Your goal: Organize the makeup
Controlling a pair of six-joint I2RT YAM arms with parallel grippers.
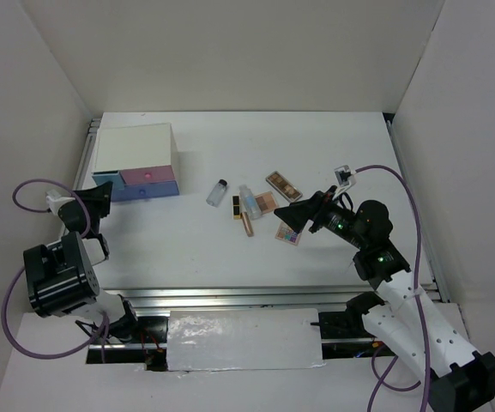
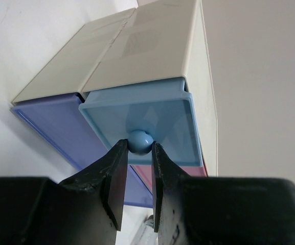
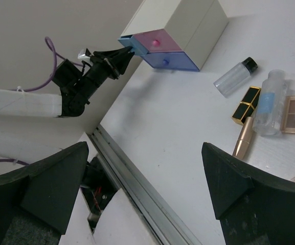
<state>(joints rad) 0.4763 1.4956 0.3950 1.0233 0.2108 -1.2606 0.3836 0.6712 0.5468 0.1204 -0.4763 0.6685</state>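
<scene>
Makeup (image 1: 267, 202) lies scattered — left gripper (image 2: 138, 145) seemingly pinches drawer knob (image 2: 139, 140).

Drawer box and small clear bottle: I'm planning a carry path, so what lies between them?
Nothing: the top view shows only bare white table between the drawer box and the small clear bottle.

Between the white box (image 1: 135, 154) and the small bottle (image 1: 217, 192) the surface (image 1: 178, 249) lies bare, wide enough for a gripper to pass. The bottle has room on all sides. The clear tube (image 1: 249, 201), black-gold case (image 1: 236, 207) and pinkish-tan palette (image 1: 266, 202) lie tightly together, leaving little gap for jaws. The left gripper (image 1: 105, 192), closed around the blue knob (image 2: 139, 141), blocks the box's left front.
</scene>
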